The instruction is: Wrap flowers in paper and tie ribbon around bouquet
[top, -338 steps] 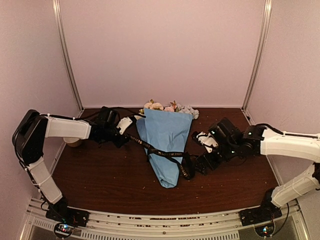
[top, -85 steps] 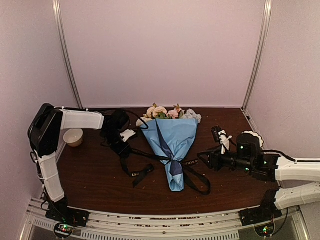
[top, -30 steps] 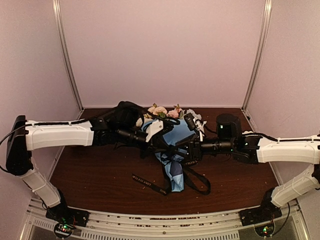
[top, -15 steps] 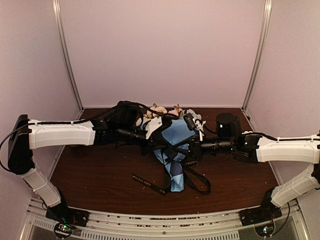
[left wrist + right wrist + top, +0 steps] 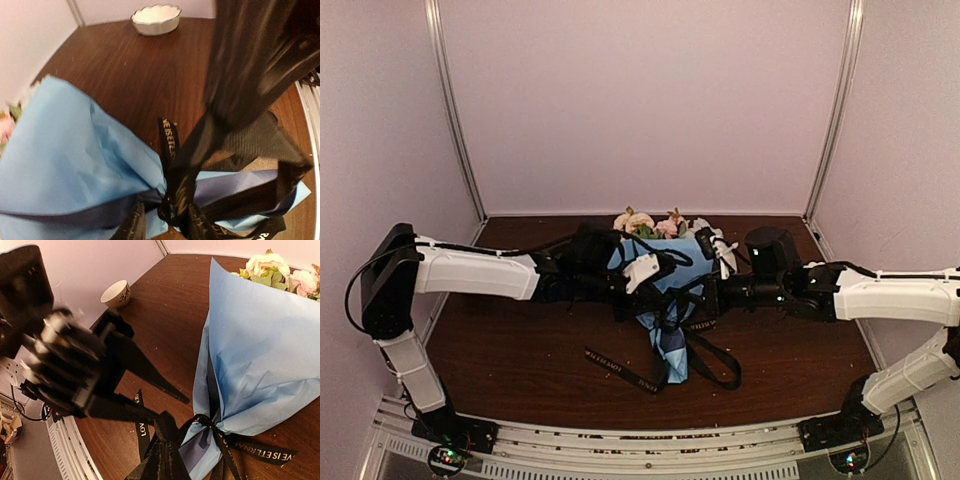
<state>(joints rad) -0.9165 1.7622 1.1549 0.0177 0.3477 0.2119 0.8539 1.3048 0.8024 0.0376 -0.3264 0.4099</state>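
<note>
The bouquet [image 5: 672,355] lies mid-table [image 5: 500,350], flowers [image 5: 650,222] toward the back wall and its narrow end toward the arms. The ribbon [image 5: 260,454] is knotted round the paper [image 5: 260,340] near the narrow end, with loose tails on the wood in front. Both arms meet over the knot. The left gripper [image 5: 165,227] has its jaws a little apart, one finger [image 5: 131,227] on each side of the knot, not visibly pinching it. The right gripper [image 5: 165,465] is fully closed on a ribbon strand just beside the knot. A bowl [image 5: 155,19] sits by the wall, well apart from the bouquet
</note>
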